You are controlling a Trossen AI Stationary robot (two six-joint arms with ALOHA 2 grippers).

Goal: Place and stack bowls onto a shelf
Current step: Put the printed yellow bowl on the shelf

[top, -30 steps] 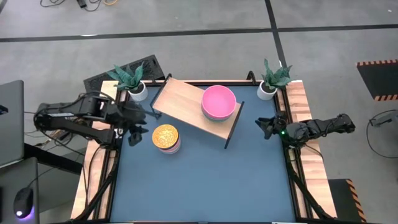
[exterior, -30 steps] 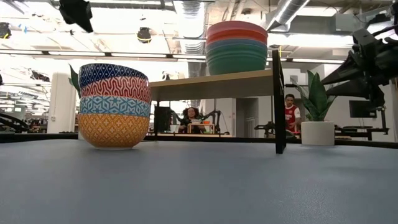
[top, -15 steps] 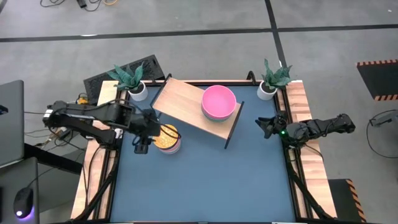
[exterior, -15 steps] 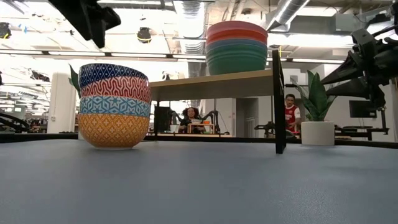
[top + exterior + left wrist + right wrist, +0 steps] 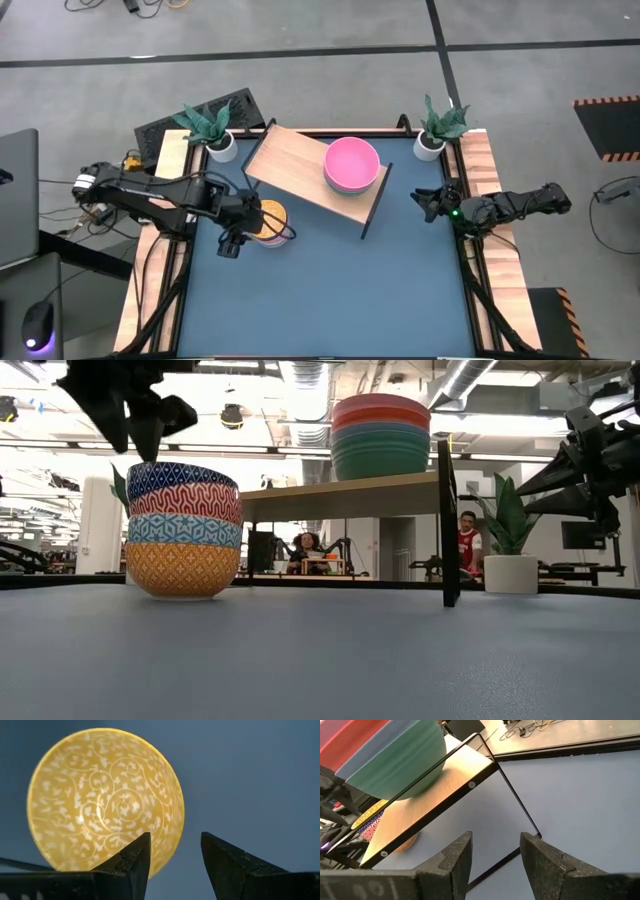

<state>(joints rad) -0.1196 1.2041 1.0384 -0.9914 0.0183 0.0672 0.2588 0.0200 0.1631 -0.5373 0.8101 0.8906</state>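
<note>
left gripper (image 5: 232, 243) left of centre, fingers parted, empty, just above yellow bowl (image 5: 105, 797) rim atop patterned bowl stack (image 5: 183, 528) | right gripper (image 5: 492, 857) gaped, empty, waiting right edge | risk: off-centre pinch tipped stack, or several bowls lifted together short of shelf (image 5: 300, 170)

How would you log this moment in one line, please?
left gripper: open, above patterned bowl stack | right gripper: open, table edge | plain bowls: on shelf

Two potted plants stand at the worktop's (image 5: 330, 290) far corners, one left (image 5: 212, 128), one right (image 5: 438, 127). A laptop (image 5: 18, 195) sits far left, a mouse (image 5: 37, 325) near it.
</note>
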